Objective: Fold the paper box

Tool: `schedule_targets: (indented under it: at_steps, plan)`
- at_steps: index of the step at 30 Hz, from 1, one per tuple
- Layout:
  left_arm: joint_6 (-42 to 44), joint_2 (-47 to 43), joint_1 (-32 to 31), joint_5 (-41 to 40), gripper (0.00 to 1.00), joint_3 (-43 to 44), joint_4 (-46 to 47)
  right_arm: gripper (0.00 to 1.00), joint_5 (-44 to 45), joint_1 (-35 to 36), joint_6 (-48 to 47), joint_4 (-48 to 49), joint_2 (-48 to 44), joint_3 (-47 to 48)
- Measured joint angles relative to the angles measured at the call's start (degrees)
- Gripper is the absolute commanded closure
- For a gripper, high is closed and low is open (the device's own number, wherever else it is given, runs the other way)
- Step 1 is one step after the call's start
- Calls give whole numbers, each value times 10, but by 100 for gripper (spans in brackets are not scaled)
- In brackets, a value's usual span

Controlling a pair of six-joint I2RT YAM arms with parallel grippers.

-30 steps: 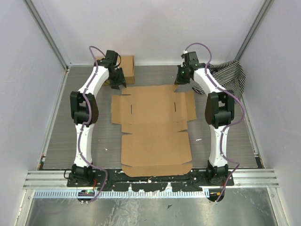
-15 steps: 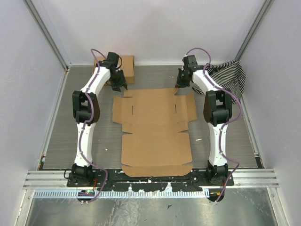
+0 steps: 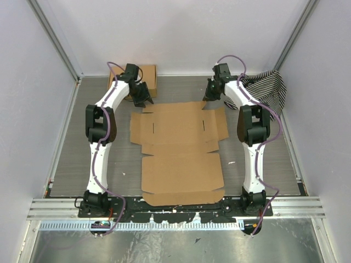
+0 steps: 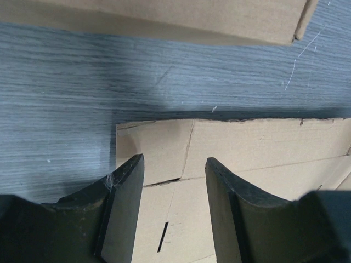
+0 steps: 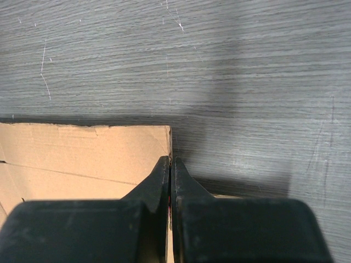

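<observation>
The paper box [image 3: 181,148] is a flat brown die-cut cardboard sheet in the middle of the table. My left gripper [image 3: 143,98] is open just above the sheet's far left corner. In the left wrist view its fingers [image 4: 174,164] straddle that corner flap [image 4: 247,142] and its crease without gripping it. My right gripper [image 3: 210,97] is at the sheet's far right corner. In the right wrist view its jaws [image 5: 171,164] are closed with the flap's [image 5: 82,153] side edge running between them.
A small folded brown cardboard box [image 3: 147,76] stands against the back wall just behind my left gripper and shows at the top of the left wrist view [image 4: 164,16]. A black-and-white striped cloth [image 3: 269,87] lies in the back right corner. Walls enclose three sides.
</observation>
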Motion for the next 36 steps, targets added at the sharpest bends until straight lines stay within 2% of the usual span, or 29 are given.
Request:
schedule_targets:
  at_steps: [24, 32, 36]
  plan:
    - [26, 5, 5, -25, 45, -19, -11, 99, -26, -21, 13, -1, 19, 6]
    - [21, 7, 5, 1, 53, -19, -7, 99, -30, -21, 15, 0, 24, 6]
    - [19, 9, 6, 11, 61, -19, -4, 99, -30, -24, 17, 0, 25, 6]
